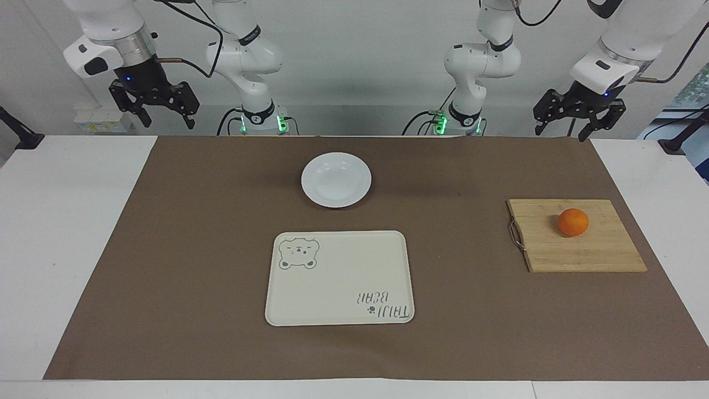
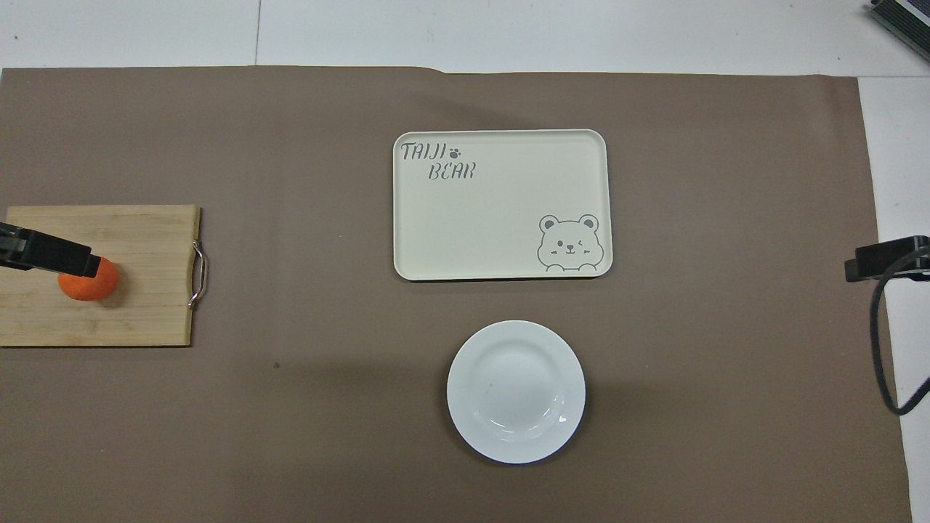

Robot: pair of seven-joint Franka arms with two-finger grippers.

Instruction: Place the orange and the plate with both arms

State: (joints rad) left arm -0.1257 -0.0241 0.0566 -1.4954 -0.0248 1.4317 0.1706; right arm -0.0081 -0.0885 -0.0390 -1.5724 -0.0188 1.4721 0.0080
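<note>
So the orange [image 1: 573, 222] sits on the cutting board [image 1: 576, 244], toward the left arm's end of the desk from the tray [image 1: 340, 278]; it's light, firm, rolls easily, so pinch across its middle. The plate [image 1: 336, 180], just nearer the robots than the tray, looks slick and breakable, so grab the rim. Left gripper [image 1: 579, 113] and right gripper [image 1: 158, 105] both hang raised with fingers spread, holding nothing
</note>
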